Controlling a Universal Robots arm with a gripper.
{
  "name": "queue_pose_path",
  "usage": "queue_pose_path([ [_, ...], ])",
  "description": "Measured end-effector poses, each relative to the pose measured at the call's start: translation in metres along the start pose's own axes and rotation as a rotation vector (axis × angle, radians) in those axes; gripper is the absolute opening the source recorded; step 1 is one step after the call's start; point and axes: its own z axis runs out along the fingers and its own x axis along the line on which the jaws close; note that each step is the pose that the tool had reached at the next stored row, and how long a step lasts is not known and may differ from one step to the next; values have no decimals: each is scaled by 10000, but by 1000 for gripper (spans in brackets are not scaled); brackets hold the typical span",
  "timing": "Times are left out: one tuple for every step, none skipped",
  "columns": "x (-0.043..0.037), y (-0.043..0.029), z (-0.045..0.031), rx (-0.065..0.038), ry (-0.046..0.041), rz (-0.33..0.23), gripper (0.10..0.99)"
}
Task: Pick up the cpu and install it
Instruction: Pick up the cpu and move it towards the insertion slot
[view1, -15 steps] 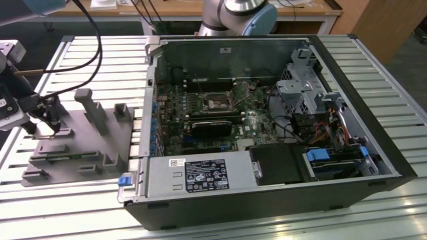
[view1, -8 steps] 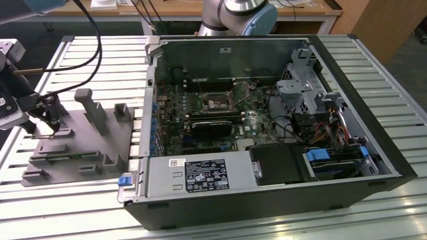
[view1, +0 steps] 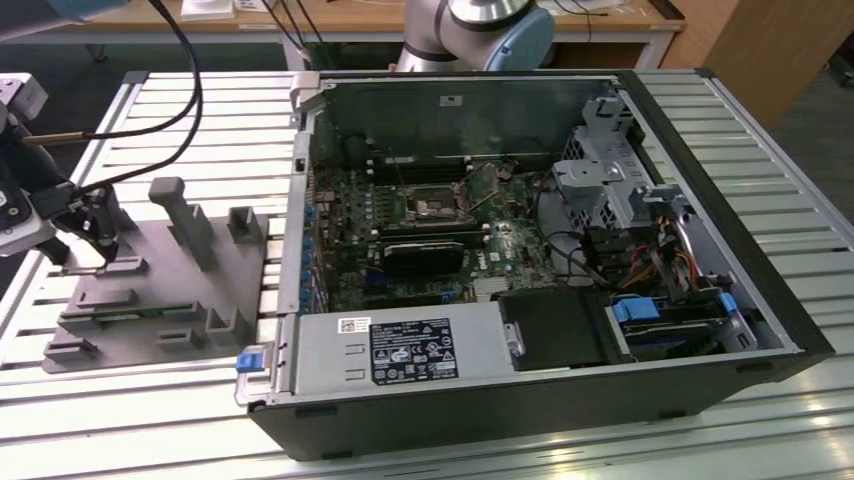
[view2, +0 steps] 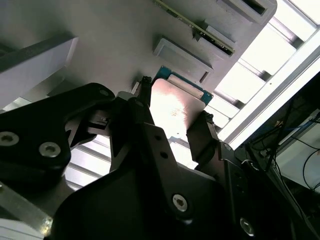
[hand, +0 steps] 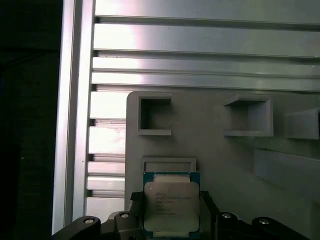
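At the exterior view's left, over the grey fixture plate (view1: 174, 300) on the slatted table (view1: 747, 120): the gripper (view1: 83, 240) sits low at the plate's left side, arm reaching in from that view's left edge. It is well apart from the open pc case (view1: 534, 250) and its socket (view1: 434, 208). Judged: pick-up step, install not begun.

In the second wrist view, the gripper (view2: 172, 122) points down at the plate, dark fingers (view2: 202, 137) flanking the cpu (view2: 172, 105), jaws against opposite edges.

In the first wrist view, the cpu (hand: 171, 205) lies flat, shiny top up, on the plate near its edge, grasped between the fingers (hand: 136, 220). Lifted or seated, can't tell. Judged: a thin chip held by its edges calls for a level, straight lift w/o tilt.
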Motion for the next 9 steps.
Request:
queue_pose_path([
  [0,0,-6,0,0,1,537],
  [0,1,-11,0,0,0,537],
  [0,1,-16,0,0,0,537],
  [0,1,-20,0,0,0,537],
  [0,2,-24,0,0,0,537],
  [0,2,-28,0,0,1,537],
  [0,2,-32,0,0,1,537],
  [0,3,-36,0,0,1,537],
  [0,3,-39,0,0,0,537],
])
